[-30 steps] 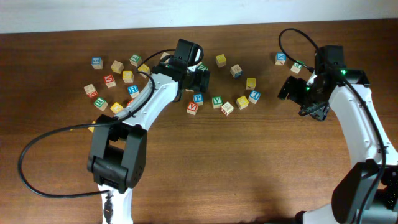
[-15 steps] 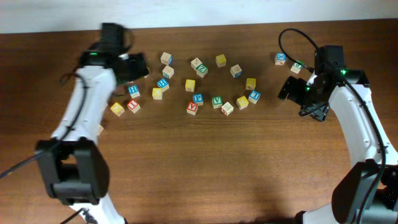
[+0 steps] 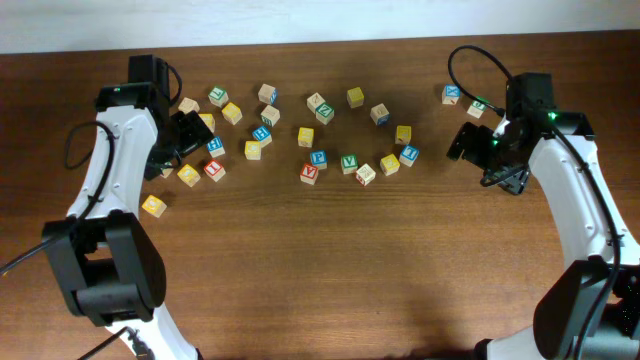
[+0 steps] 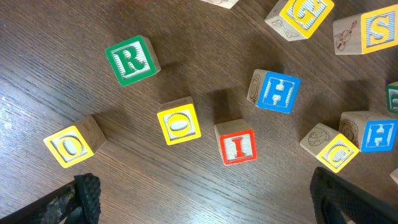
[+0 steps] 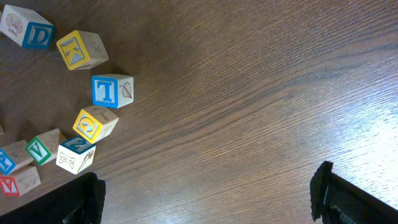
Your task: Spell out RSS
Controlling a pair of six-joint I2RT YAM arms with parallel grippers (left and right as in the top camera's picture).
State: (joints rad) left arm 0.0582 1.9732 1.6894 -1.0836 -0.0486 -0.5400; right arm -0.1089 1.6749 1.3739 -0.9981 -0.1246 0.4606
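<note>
In the left wrist view the green R cube [image 4: 132, 59] lies at the upper left and a yellow S cube [image 4: 373, 31] at the top right edge. That S seems to be the yellow cube [image 3: 232, 112] in the overhead view. I cannot pick out a second S. In the overhead view my left arm mostly hides the R. My left gripper [image 3: 188, 135] [image 4: 205, 196] is open and empty over the left cluster of cubes. My right gripper [image 3: 468, 143] [image 5: 208, 193] is open and empty over bare wood at the right.
Near the R lie two yellow O cubes [image 4: 179, 122] [image 4: 71, 143], a red I [image 4: 236, 144] and a blue H [image 4: 277, 91]. Several more cubes lie across the table's middle [image 3: 349, 160], including a green N [image 5: 38, 149] and a blue T [image 5: 111, 91].
My left arm swung from the middle cubes to the far left, then settled over the left cluster. The right arm has not moved.
</note>
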